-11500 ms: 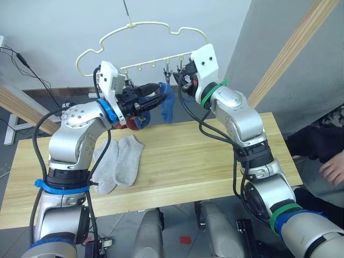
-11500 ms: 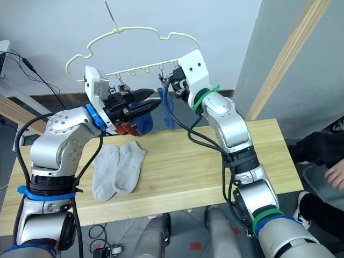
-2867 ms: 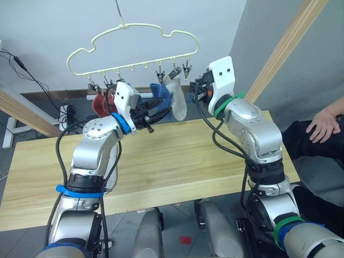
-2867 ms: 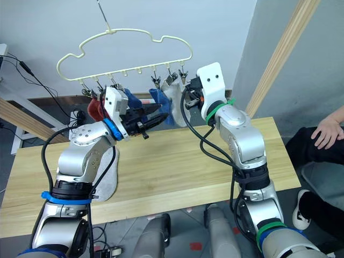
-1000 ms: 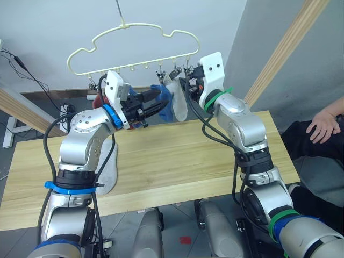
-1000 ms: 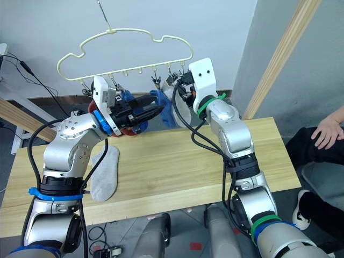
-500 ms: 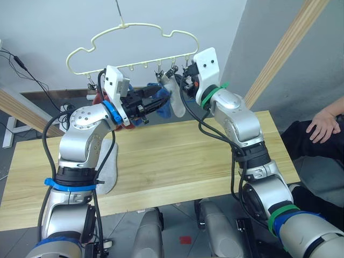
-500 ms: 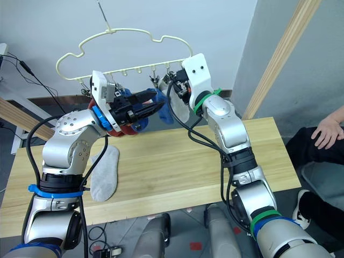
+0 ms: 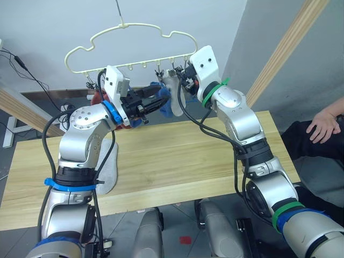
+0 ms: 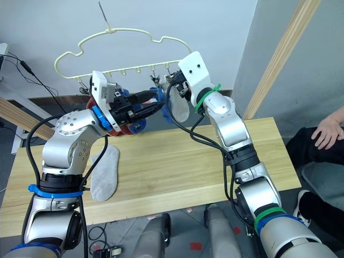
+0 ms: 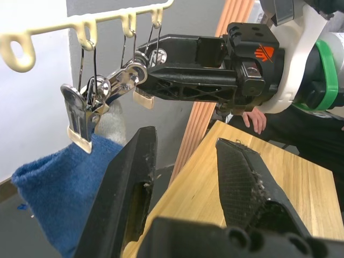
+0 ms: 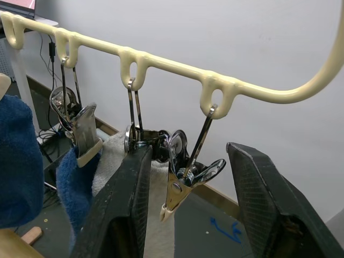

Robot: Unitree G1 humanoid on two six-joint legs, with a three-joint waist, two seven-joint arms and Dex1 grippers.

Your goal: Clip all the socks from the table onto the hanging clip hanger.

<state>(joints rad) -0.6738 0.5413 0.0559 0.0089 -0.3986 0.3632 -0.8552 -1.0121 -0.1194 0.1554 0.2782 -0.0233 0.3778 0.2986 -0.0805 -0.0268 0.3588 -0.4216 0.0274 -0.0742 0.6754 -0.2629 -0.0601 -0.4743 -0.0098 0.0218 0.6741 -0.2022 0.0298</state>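
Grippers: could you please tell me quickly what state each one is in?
Left gripper: open, holding nothing.
Right gripper: open, straddling an empty clip.

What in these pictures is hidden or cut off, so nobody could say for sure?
- The grey sock on the table: the left arm covers part of it in the eye views.
- The red socks on the clip hanger: mostly behind the left gripper.
- The person's hand: cut off by the picture's edge.
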